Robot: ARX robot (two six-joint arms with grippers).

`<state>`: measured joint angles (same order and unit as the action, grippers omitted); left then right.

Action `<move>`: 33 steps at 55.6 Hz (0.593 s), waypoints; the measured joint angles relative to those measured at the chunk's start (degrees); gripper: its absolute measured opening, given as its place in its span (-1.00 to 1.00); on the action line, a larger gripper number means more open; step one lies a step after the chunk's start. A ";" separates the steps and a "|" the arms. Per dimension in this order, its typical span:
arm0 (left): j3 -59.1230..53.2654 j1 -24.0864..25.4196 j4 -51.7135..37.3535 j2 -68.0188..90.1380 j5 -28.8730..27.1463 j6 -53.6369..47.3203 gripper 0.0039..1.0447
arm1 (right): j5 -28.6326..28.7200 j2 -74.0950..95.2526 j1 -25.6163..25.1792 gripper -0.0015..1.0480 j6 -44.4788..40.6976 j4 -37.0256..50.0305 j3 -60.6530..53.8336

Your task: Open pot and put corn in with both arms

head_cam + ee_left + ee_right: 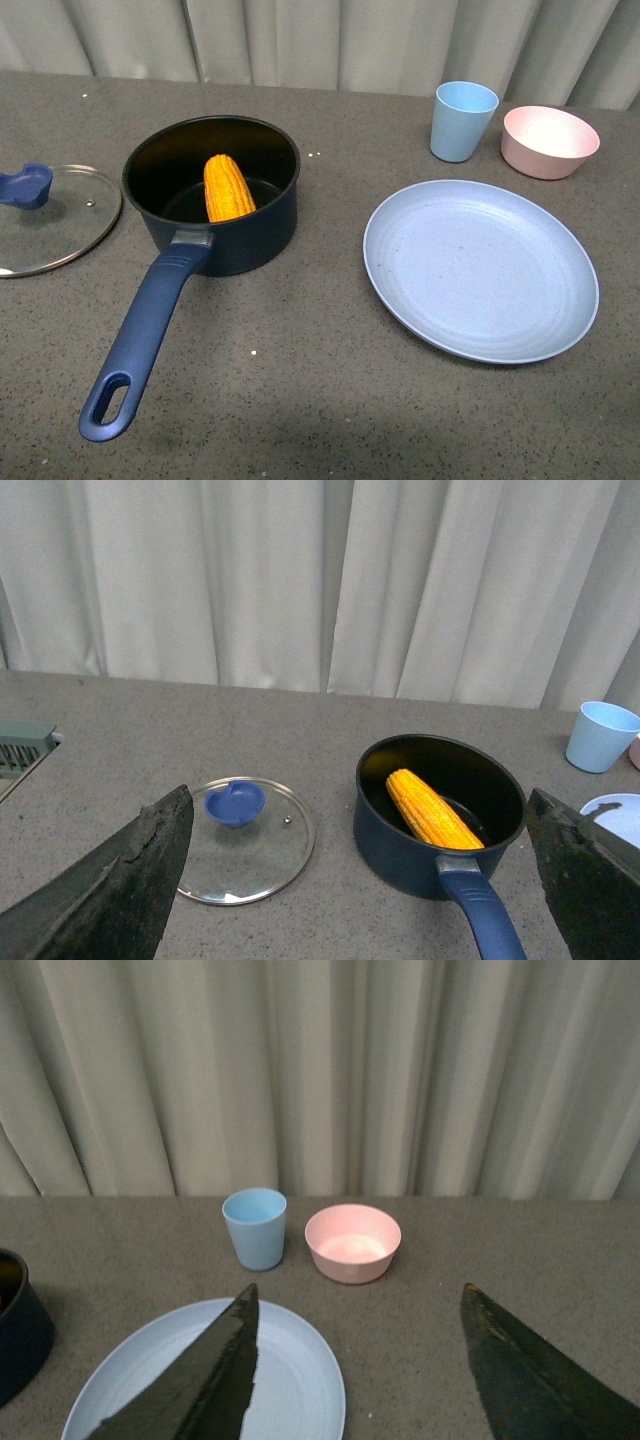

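So the corn [228, 188] sits inside the pot [212, 195], leaning with its tip up against the far wall and its base down on the black floor. The lid [52, 218] is off and lies flat on the table [330, 400] just left of the pot, blue knob up, close but not touching it from what the front view shows. The pot's handle [145, 330] points back toward the robot.

Neither arm shows in the front view. In the left wrist view the left gripper [360, 880] is wide open with nothing between its fingers, hanging well back from the pot and lid. The right gripper [360, 1370] is about half open and empty, looking over the plate [290, 1380], with the cup [255, 1228] and bowl [352, 1243] beyond.

Judging by that, both steps look done: pot opened, corn in. Probably nothing is left but keeping the arms clear, though how high they sit above the table is hard to tell from the wrist views. If anything more comes, it'd be leaving the corn as it lies
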<state>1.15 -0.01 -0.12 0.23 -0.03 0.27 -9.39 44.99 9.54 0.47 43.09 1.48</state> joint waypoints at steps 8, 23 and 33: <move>0.00 0.00 0.00 0.00 0.02 0.00 0.88 | 2.34 -6.27 -2.25 -0.49 -0.17 -5.77 -1.03; 0.00 0.00 0.00 0.00 0.00 0.00 0.88 | 9.07 -17.46 -9.31 -0.98 -0.42 -15.78 -1.16; 0.00 0.00 0.00 0.00 0.02 0.00 0.88 | 9.29 -22.27 -9.40 -0.98 -0.42 -20.33 -1.16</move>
<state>1.15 -0.01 -0.12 0.23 -0.01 0.27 -0.10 22.72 0.14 0.05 22.76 0.32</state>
